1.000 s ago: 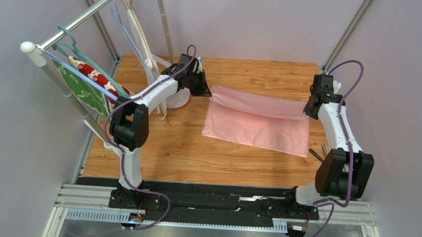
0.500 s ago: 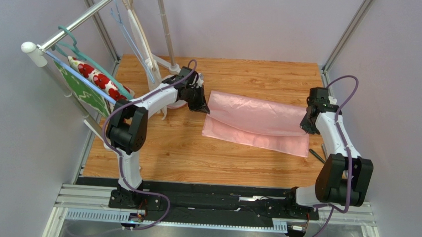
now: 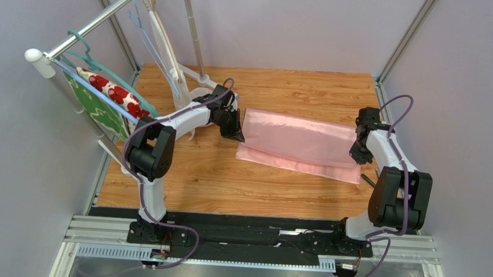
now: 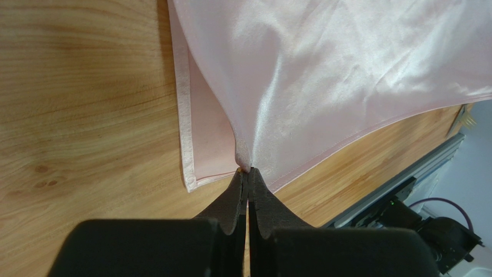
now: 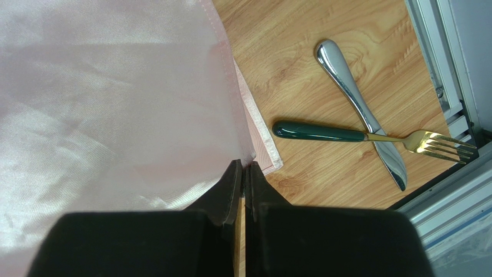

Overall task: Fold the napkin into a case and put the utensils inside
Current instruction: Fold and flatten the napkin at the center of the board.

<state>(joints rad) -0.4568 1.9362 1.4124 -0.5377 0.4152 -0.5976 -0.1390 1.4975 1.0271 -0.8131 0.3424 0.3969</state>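
Note:
The pink napkin (image 3: 299, 144) lies mid-table, its upper layer doubled over the lower one, with a strip of the lower layer showing along the near edge. My left gripper (image 3: 238, 137) is shut on the upper layer's left corner; the left wrist view shows the napkin (image 4: 323, 69) pinched at the left gripper (image 4: 248, 171). My right gripper (image 3: 354, 157) is shut on the right corner of the napkin (image 5: 115, 104), as the right gripper (image 5: 242, 164) shows in its wrist view. To the right lie the utensils: a silver knife (image 5: 358, 107) crossed by a fork (image 5: 369, 137) with a dark green handle and gold tines.
A metal rack (image 3: 85, 28) stands at the left with hangers, a green cloth (image 3: 97, 110) and a white cloth with red flowers (image 3: 110, 92). A white stand base (image 3: 198, 83) sits behind the left arm. The table's right rail (image 5: 456, 115) runs just past the fork.
Both grippers have moved toward the near edge, drawing the napkin's upper layer over the lower one. Less of the lower layer shows now.

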